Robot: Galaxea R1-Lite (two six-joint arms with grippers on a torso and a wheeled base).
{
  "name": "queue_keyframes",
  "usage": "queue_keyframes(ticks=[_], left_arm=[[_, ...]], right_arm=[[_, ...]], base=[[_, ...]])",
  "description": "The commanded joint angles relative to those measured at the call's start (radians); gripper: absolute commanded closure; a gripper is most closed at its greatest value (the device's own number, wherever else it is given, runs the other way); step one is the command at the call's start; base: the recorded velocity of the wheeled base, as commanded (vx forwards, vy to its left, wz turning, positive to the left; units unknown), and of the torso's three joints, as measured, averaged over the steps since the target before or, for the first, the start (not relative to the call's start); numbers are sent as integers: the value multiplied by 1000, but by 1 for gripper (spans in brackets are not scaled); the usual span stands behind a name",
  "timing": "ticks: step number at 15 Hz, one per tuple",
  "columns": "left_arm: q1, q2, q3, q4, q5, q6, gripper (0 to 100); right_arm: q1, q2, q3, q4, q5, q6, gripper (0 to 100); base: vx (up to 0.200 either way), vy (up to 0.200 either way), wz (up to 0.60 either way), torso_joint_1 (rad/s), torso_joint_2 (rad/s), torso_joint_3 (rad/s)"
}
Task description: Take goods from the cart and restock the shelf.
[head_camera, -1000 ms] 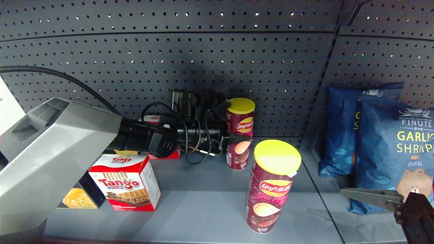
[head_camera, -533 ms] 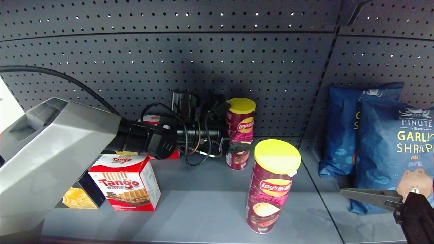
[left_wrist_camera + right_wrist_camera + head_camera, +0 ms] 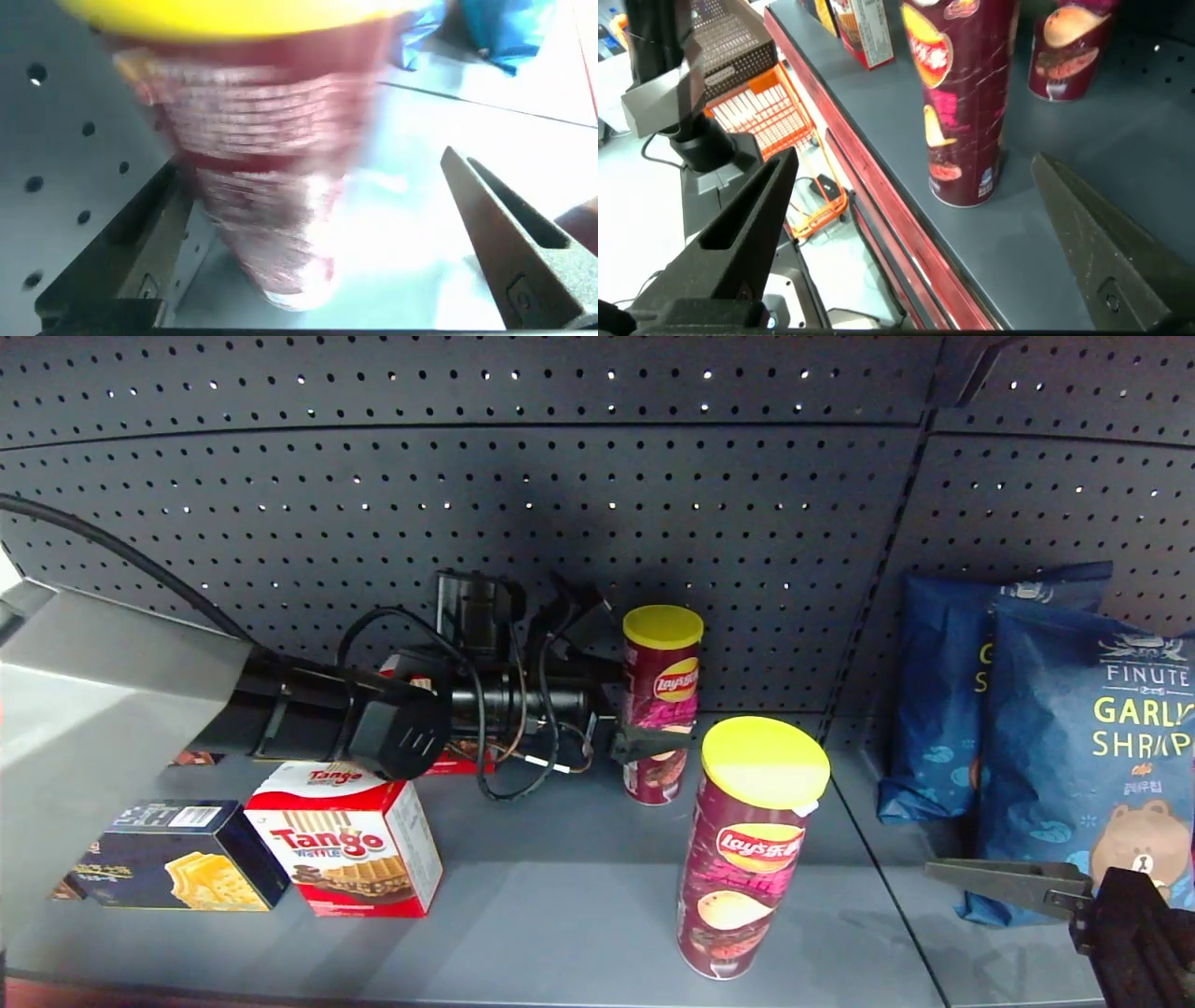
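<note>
Two blue snack bags (image 3: 1055, 728) lean just beyond the right tool (image 3: 915, 161), which is spread wide and empty. The front chips can (image 3: 752, 845) stands ahead of it. The rear chips can (image 3: 661, 695) stands upright between the released fingers of the left tool (image 3: 313, 163) (one finger close, the other apart). A wafer box (image 3: 350, 840) and a dark box (image 3: 177, 868) sit beside that arm. All rest on the grey shelf (image 3: 560, 896), backed by pegboard (image 3: 560, 504). The orange cart (image 3: 752, 112) lies below the right tool.

Glossy chip can (image 3: 747, 868) on matt metal shelf (image 3: 560, 915).
</note>
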Motion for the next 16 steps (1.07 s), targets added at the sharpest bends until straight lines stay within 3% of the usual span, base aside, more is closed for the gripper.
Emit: queue_keyframes(ticks=[1,6,9,14,16], left_arm=[[6,-92,48,0,0,1,0],[35,-221,157,0,0,-1,0],[60,-342,231,2,55,-6,0],[103,-471,366,9,61,-6,0],[90,-470,359,12,195,-4,0]], right_arm=[[0,17,0,0,0,0,0],[-1,38,24,-2,-6,33,0],[-12,31,66,0,-9,36,0],[-32,31,79,3,-15,36,0],[-38,31,78,1,-16,36,0]], base=[[0,0,0,0,0,0],[0,0,0,0,0,0],[0,0,0,0,0,0],[0,0,0,0,0,0],[0,0,0,0,0,0]])
